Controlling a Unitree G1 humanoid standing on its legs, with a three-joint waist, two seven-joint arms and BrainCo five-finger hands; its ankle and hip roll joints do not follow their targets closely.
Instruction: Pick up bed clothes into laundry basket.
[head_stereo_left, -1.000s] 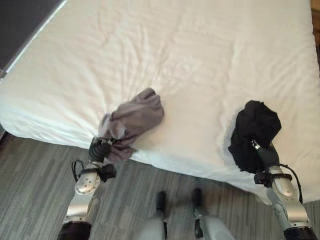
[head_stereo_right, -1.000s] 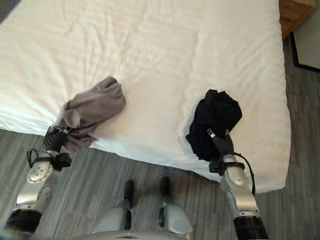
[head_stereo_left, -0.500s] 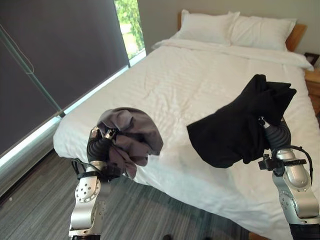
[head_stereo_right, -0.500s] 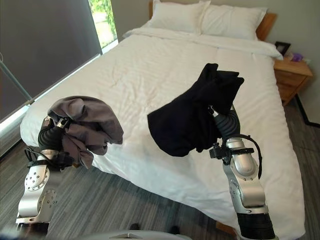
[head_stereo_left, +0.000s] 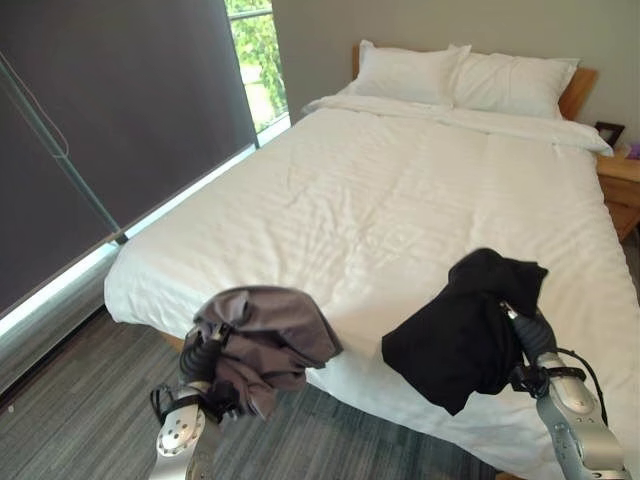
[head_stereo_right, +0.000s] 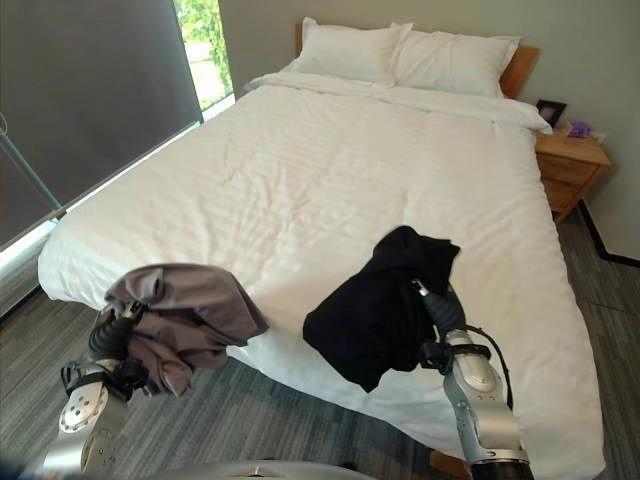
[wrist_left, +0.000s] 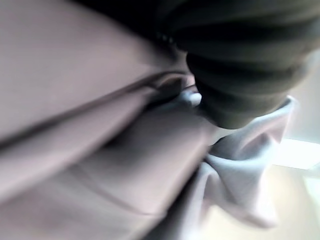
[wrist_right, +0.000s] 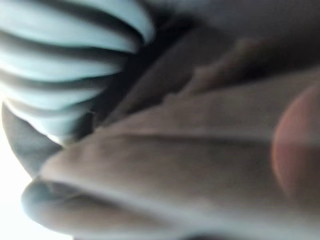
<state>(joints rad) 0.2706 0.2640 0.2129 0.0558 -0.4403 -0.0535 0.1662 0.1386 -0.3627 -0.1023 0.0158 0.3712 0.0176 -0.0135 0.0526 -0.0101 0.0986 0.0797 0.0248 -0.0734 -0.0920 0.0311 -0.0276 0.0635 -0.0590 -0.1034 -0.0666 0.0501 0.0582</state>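
Grey garment (head_stereo_left: 262, 340) bunched over left hand (head_stereo_left: 203, 352), black garment (head_stereo_left: 465, 330) over right hand (head_stereo_left: 522, 328), both lifted above bed (head_stereo_left: 400, 210) foot; finger closure hidden by cloth.

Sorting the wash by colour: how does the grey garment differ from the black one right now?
The grey cloth garment is pale and hangs from the left hand; the black cloth garment is dark and hangs from the right hand. The grey one is bunched into a compact, rounded bundle, while the black one drapes longer, in a wider flap. Both are lifted clear of the white bed, near its foot edge.
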